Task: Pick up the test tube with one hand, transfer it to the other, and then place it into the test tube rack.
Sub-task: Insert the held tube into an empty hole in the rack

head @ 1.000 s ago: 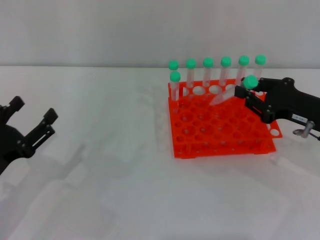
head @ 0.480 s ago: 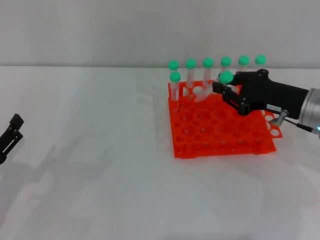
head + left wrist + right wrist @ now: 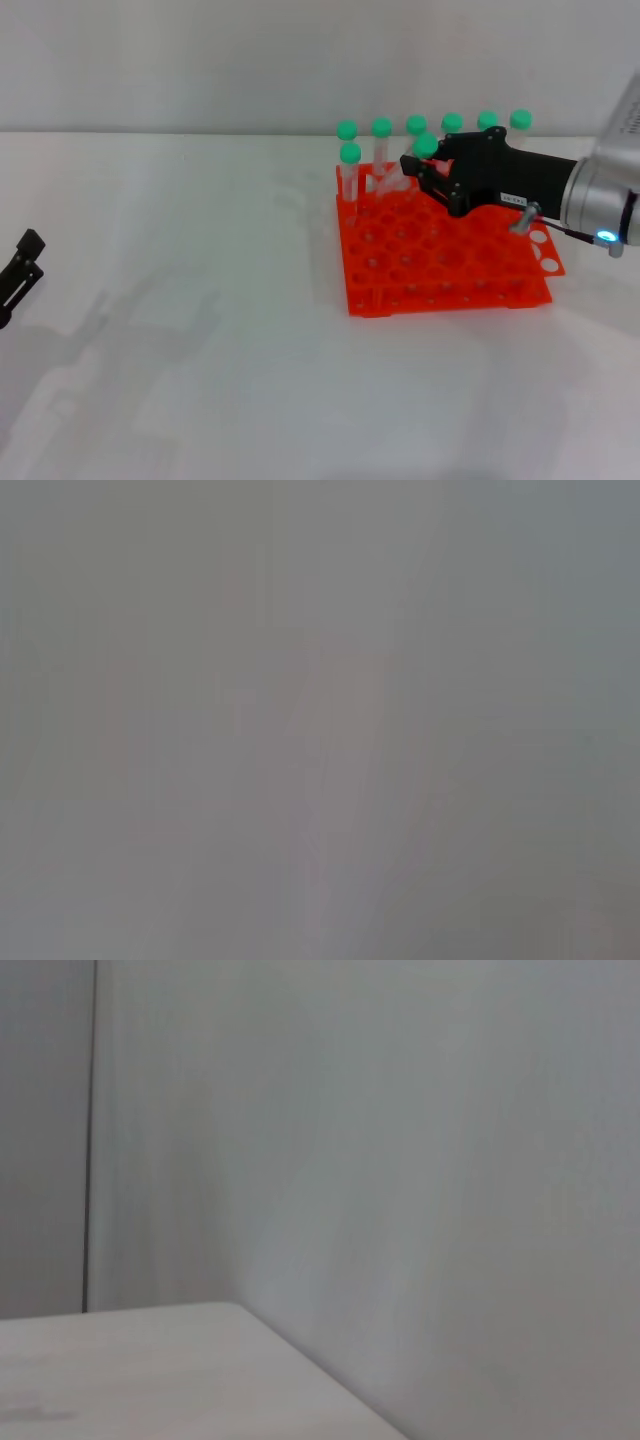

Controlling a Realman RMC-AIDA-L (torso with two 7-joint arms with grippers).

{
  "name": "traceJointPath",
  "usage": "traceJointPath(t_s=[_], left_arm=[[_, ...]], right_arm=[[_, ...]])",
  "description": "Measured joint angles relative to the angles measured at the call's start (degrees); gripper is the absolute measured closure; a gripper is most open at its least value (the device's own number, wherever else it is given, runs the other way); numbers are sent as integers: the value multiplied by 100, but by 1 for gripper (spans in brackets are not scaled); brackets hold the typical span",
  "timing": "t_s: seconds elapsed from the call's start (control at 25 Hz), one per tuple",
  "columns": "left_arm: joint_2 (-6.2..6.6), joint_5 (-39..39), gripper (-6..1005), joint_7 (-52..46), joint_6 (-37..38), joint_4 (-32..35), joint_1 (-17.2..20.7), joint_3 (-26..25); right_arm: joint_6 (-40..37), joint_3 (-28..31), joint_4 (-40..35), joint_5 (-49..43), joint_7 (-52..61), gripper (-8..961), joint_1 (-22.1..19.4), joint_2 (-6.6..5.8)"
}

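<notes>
Now right tool (image 3: 424, 172) clamped on test tube (image 3: 425, 146) over test tube rack (image 3: 446, 262); seven tubes standing

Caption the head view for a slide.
Right hand holds a green-capped test tube over the orange rack; left hand at the table edge.

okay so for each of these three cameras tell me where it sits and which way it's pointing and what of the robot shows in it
Head view: sits high, looks forward and down at the white table; shows the right gripper holding the test tube over the test tube rack, the left gripper at the edge.
Left wrist view: only a blank grey surface, no robot parts.
Right wrist view: faces a wall and a table corner, no fingers.
Shared: the table, probably.
</notes>
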Motion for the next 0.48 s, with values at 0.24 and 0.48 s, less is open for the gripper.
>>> traceJointPath(t_s=[0.24, 0.48], left_arm=[[0, -5, 136, 3, 0, -5, -1, -9], [6, -15, 138, 5, -1, -7, -1, -11]], right_arm=[[517, -302, -38, 1, 115, 702, 162, 0], [811, -500, -55, -5, 191, 697, 268, -10]])
